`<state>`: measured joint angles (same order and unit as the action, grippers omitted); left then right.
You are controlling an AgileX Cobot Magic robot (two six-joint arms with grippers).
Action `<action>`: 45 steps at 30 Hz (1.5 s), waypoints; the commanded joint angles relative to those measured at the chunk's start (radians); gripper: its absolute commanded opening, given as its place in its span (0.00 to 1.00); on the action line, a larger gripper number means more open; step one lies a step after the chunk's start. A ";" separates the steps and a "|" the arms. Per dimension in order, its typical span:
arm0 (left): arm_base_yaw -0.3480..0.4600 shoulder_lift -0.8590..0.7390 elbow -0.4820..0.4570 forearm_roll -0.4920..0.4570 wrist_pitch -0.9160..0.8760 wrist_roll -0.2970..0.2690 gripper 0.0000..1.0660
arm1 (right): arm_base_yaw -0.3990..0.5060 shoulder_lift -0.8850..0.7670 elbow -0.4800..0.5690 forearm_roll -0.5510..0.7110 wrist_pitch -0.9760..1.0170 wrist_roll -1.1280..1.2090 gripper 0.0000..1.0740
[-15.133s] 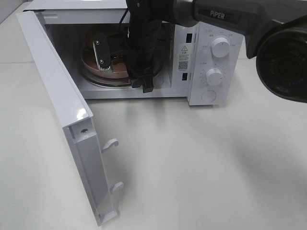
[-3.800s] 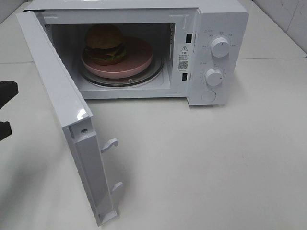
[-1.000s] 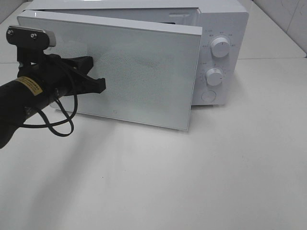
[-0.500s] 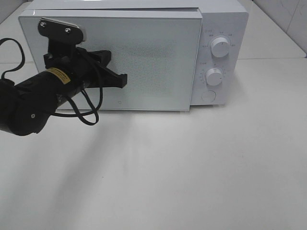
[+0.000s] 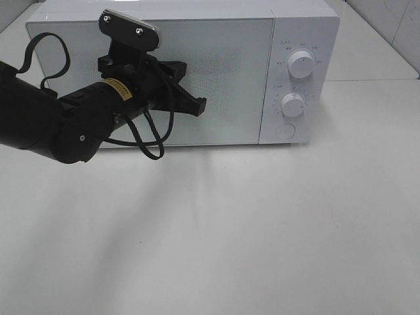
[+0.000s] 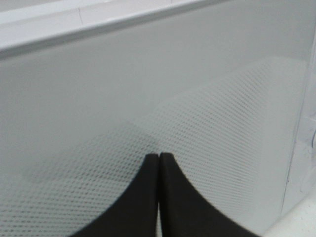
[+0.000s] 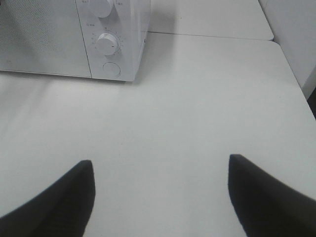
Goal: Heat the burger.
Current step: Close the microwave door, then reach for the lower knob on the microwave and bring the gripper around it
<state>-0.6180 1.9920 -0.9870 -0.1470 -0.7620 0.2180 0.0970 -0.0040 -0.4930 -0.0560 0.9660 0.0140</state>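
Observation:
The burger is hidden behind the closed door [image 5: 216, 79] of the white microwave [image 5: 308, 26]. My left gripper [image 5: 199, 106] is shut, with nothing between its fingers, and its tip presses against the door's glass front near the middle. In the left wrist view the two black fingertips [image 6: 159, 157] meet against the dotted door glass [image 6: 197, 123]. My right gripper [image 7: 160, 170] is out of the exterior view; its wrist view shows both fingers wide open and empty above the table, well away from the microwave [image 7: 74, 34].
Two round dials [image 5: 301, 64] [image 5: 293, 105] and a round button [image 5: 285, 131] sit on the microwave's right panel. The white table [image 5: 262, 230] spreads out in front. A black cable loops under the left arm [image 5: 52, 125].
The left gripper pushed the door rightward and inward from wide open until it sits flush with the microwave front. The right gripper's view gives no earlier frame.

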 commanded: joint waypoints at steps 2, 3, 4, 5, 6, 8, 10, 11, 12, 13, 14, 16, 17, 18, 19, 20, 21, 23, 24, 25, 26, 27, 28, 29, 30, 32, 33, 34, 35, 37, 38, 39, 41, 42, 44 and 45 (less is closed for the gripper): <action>0.019 0.030 -0.097 -0.137 0.006 0.013 0.00 | 0.000 -0.027 0.003 0.001 -0.004 -0.003 0.69; 0.016 0.030 -0.104 -0.139 0.014 0.013 0.00 | 0.000 -0.027 0.003 0.001 -0.004 -0.003 0.69; 0.016 0.030 -0.104 -0.139 0.014 0.013 0.00 | 0.000 -0.027 0.003 0.001 -0.004 -0.003 0.69; 0.001 0.027 -0.105 -0.139 0.014 0.013 0.00 | 0.000 -0.027 0.003 0.001 -0.004 -0.003 0.69; -0.011 0.027 -0.105 -0.137 0.019 0.013 0.00 | 0.000 -0.027 0.003 0.001 -0.004 -0.003 0.69; -0.020 0.027 -0.105 -0.137 0.025 0.013 0.00 | 0.000 -0.027 0.003 0.001 -0.004 -0.003 0.69; -0.039 0.024 -0.104 -0.137 0.039 0.013 0.00 | 0.000 -0.027 0.003 0.001 -0.004 -0.003 0.69; -0.063 0.012 -0.101 -0.136 0.061 0.013 0.00 | 0.000 -0.027 0.003 0.001 -0.004 -0.003 0.69; -0.063 0.012 -0.101 -0.136 0.061 0.013 0.00 | 0.000 -0.027 0.003 0.001 -0.004 -0.003 0.69; -0.075 0.000 -0.098 -0.135 0.078 0.013 0.00 | 0.000 -0.027 0.003 0.001 -0.004 -0.003 0.69; -0.075 0.000 -0.098 -0.135 0.078 0.013 0.00 | 0.000 -0.027 0.003 0.001 -0.004 -0.003 0.69; -0.107 -0.068 -0.078 -0.112 0.192 0.009 0.00 | 0.000 -0.027 0.003 0.001 -0.004 -0.003 0.69; -0.107 -0.068 -0.078 -0.112 0.192 0.009 0.00 | 0.000 -0.027 0.003 0.001 -0.004 -0.003 0.69; -0.114 -0.090 -0.071 -0.097 0.235 0.009 0.00 | 0.000 -0.027 0.003 0.001 -0.004 -0.003 0.69; -0.114 -0.090 -0.071 -0.097 0.235 0.009 0.00 | 0.000 -0.027 0.003 0.001 -0.004 -0.003 0.69; -0.128 -0.134 -0.056 -0.073 0.323 0.009 0.00 | 0.000 -0.027 0.003 0.001 -0.004 -0.003 0.69; -0.140 -0.177 -0.045 -0.056 0.435 0.009 0.00 | 0.000 -0.027 0.003 0.001 -0.004 -0.003 0.69; -0.144 -0.202 -0.041 -0.049 0.500 0.010 0.00 | 0.000 -0.027 0.003 0.001 -0.004 -0.003 0.69; -0.151 -0.251 -0.041 -0.041 0.629 0.010 0.00 | 0.000 -0.027 0.003 0.001 -0.004 -0.003 0.69; -0.151 -0.251 -0.041 -0.041 0.629 0.010 0.00 | 0.000 -0.027 0.003 0.001 -0.004 -0.003 0.69; -0.151 -0.276 -0.041 -0.041 0.703 0.009 0.00 | 0.000 -0.027 0.003 0.001 -0.004 -0.003 0.69; -0.151 -0.322 -0.041 -0.041 0.836 0.008 0.00 | 0.000 -0.027 0.003 0.001 -0.004 -0.003 0.69; -0.151 -0.322 -0.041 -0.041 0.836 0.008 0.00 | 0.000 -0.027 0.003 0.001 -0.004 -0.003 0.69; -0.151 -0.347 -0.041 -0.041 0.906 0.008 0.00 | 0.000 -0.027 0.003 0.001 -0.004 -0.003 0.69; -0.151 -0.392 -0.041 -0.041 1.034 0.008 0.00 | 0.000 -0.027 0.003 0.001 -0.004 -0.003 0.69; -0.151 -0.438 -0.041 -0.038 1.135 0.008 0.02 | 0.000 -0.027 0.003 0.001 -0.004 -0.003 0.69; -0.151 -0.438 -0.041 -0.038 1.135 0.008 0.02 | 0.000 -0.027 0.003 0.001 -0.004 -0.003 0.69; -0.151 -0.460 -0.041 -0.031 1.186 0.008 0.07 | 0.000 -0.027 0.003 0.001 -0.004 -0.003 0.69; -0.151 -0.497 -0.041 -0.019 1.271 0.006 0.22 | 0.000 -0.027 0.003 0.001 -0.004 -0.003 0.69; -0.151 -0.533 -0.041 -0.005 1.342 -0.027 0.50 | 0.000 -0.027 0.003 0.001 -0.004 -0.003 0.69; -0.151 -0.533 -0.041 -0.005 1.342 -0.027 0.50 | 0.000 -0.027 0.003 0.001 -0.004 -0.003 0.69; -0.149 -0.552 -0.041 0.014 1.373 -0.054 0.64 | 0.000 -0.027 0.003 0.001 -0.004 -0.003 0.69; -0.145 -0.584 -0.041 0.076 1.413 -0.134 0.94 | 0.000 -0.027 0.003 0.001 -0.004 -0.003 0.69; -0.137 -0.606 -0.041 0.154 1.443 -0.197 0.95 | 0.000 -0.027 0.003 0.001 -0.004 -0.003 0.69; -0.129 -0.619 -0.041 0.191 1.459 -0.228 0.95 | 0.000 -0.027 0.003 0.001 -0.004 -0.003 0.69; -0.095 -0.642 -0.041 0.240 1.486 -0.265 0.95 | 0.000 -0.027 0.003 0.001 -0.004 -0.003 0.69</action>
<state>-0.7320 1.3730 -1.0300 0.0410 0.6980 0.0000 0.0970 -0.0040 -0.4930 -0.0560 0.9660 0.0140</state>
